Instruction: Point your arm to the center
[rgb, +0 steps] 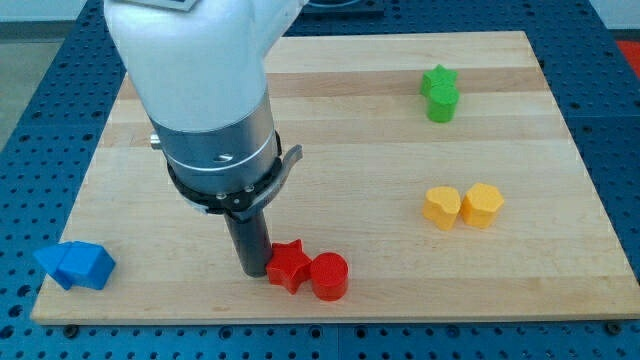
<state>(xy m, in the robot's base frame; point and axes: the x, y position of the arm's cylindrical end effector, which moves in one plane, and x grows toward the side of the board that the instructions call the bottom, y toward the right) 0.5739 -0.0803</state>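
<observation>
My tip (254, 271) rests on the wooden board (350, 130) near the view's bottom, left of the middle. It stands right beside the left side of a red star block (288, 265); I cannot tell if they touch. A red cylinder block (329, 277) sits against the star's right side. The white arm body hides the board's upper left part.
A green star block (437, 80) and a green cylinder block (442, 103) sit together at the view's upper right. A yellow heart block (441, 207) and a yellow hexagon block (482, 205) sit at the right. Two blue blocks (76, 265) lie at the board's bottom left corner.
</observation>
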